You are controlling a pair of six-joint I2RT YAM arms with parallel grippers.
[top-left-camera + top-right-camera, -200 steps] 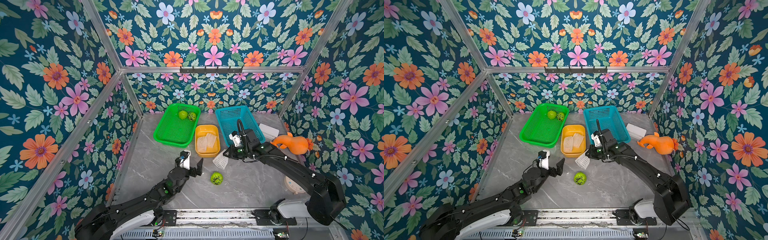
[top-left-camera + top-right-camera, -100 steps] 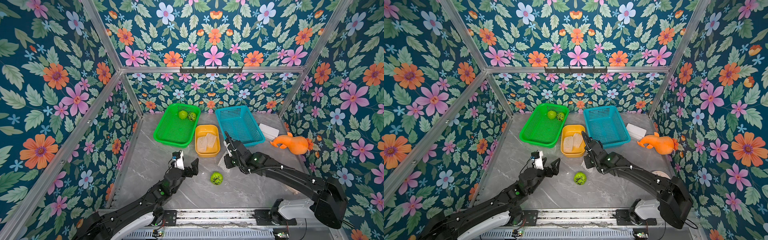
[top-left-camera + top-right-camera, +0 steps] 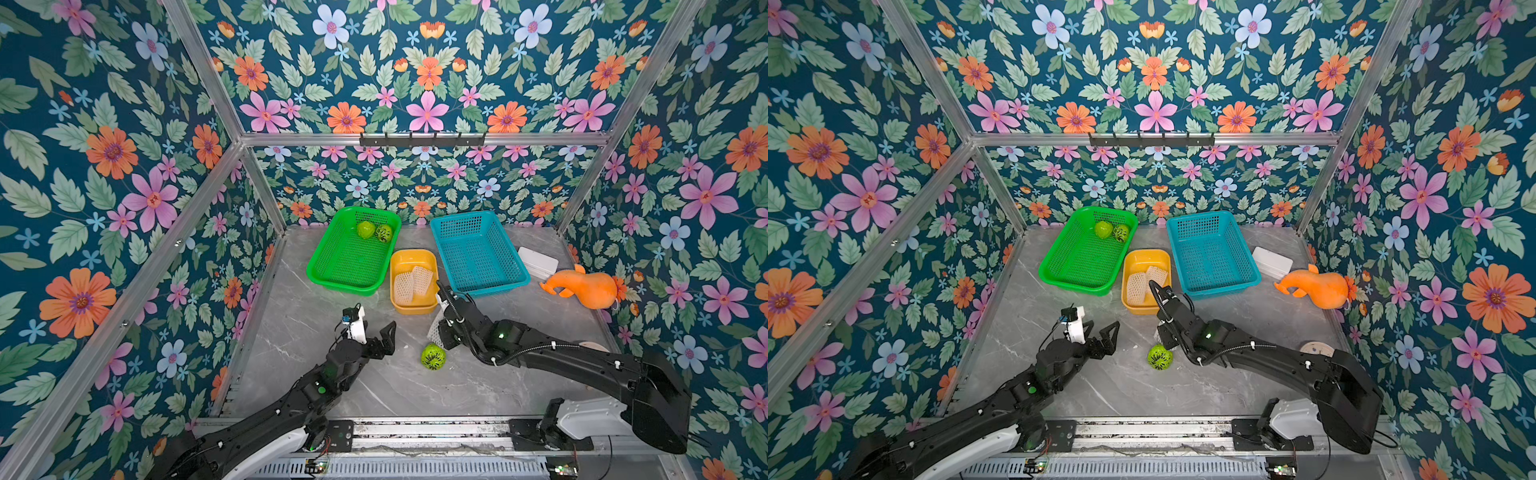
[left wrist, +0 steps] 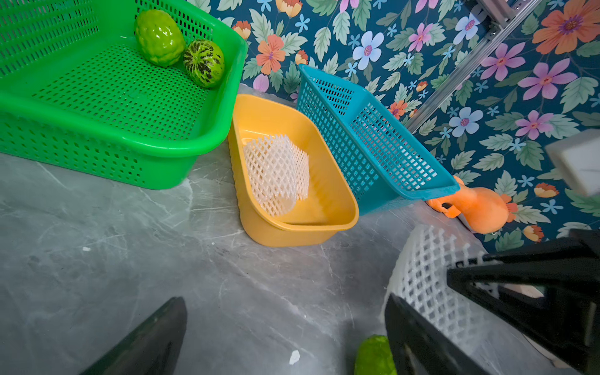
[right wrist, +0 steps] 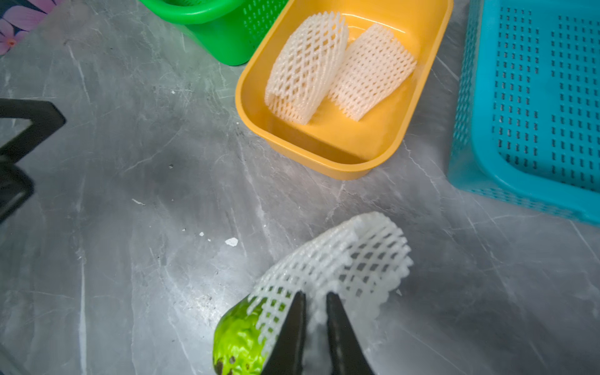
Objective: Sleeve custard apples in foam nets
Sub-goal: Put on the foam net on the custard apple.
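One custard apple (image 3: 433, 356) (image 3: 1159, 357) lies on the grey table, bright green with dark marks. My right gripper (image 5: 314, 295) (image 3: 440, 332) is shut on a white foam net (image 5: 350, 259) (image 4: 428, 279), whose open edge drapes over the side of that custard apple (image 5: 238, 341). My left gripper (image 3: 374, 332) (image 4: 285, 300) stands open and holds nothing, left of the fruit. Two more custard apples (image 3: 365, 229) (image 3: 384, 233) sit in the far corner of the green basket (image 3: 332, 274). Two foam nets (image 3: 413, 282) (image 5: 337, 68) lie in the yellow tub (image 3: 415, 308).
A teal basket (image 3: 505, 286) stands right of the yellow tub. A white box (image 3: 538, 262) and an orange gourd toy (image 3: 586, 286) lie at the right wall. Floral walls close in three sides. White foam crumbs (image 5: 231, 242) dot the table.
My right arm has swung down and toward the front, bringing the held net onto the custard apple on the table. My left gripper has shifted slightly and stays open.
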